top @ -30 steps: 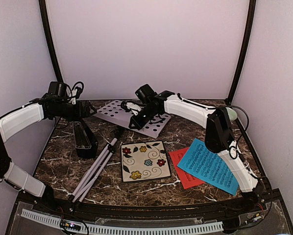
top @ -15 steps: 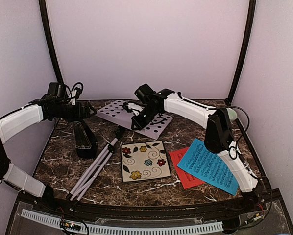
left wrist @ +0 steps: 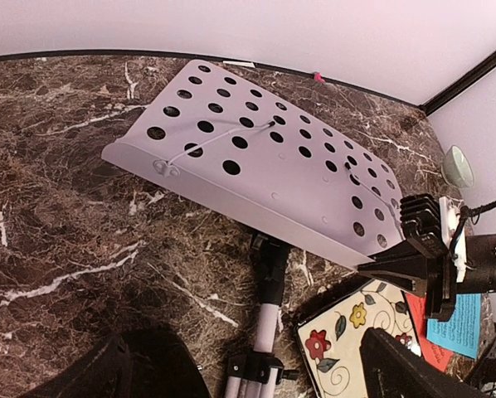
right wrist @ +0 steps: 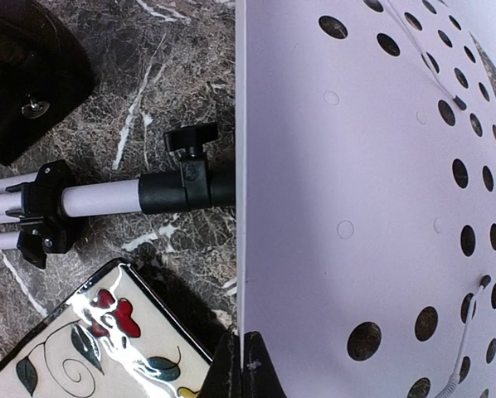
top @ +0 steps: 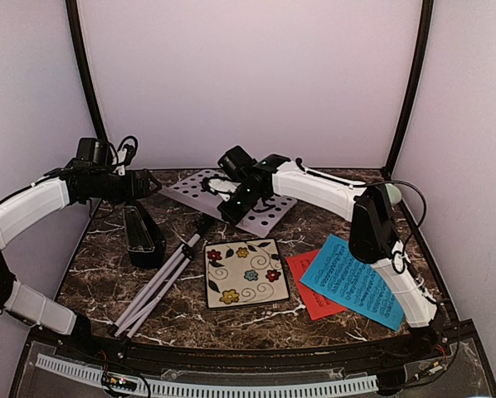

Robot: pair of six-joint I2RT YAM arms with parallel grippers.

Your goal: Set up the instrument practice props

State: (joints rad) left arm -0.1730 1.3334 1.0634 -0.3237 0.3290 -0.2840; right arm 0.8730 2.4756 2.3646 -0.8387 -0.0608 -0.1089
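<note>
The white perforated music stand lies on the table, its plate (top: 194, 186) raised at the back and its tripod legs (top: 157, 286) folded toward the front left. My right gripper (top: 236, 207) is shut on the plate's near edge (right wrist: 314, 207), its fingertips (right wrist: 245, 365) pinching the rim. My left gripper (top: 146, 184) is open and empty just left of the plate (left wrist: 265, 166), above the pole (left wrist: 269, 298). The black metronome (top: 140, 236) stands at the left. The blue sheet (top: 353, 280) overlaps the red sheet (top: 308, 290) at the right.
A square floral tile (top: 246, 272) lies at the front middle, next to the tripod's pole (right wrist: 107, 199). The metronome's base (right wrist: 24, 75) is close to the tripod hub. Enclosure walls stand on three sides.
My right gripper has carried the plate a little to the right, and the tripod legs have shifted with it. My left gripper has drawn back slightly to the left.
</note>
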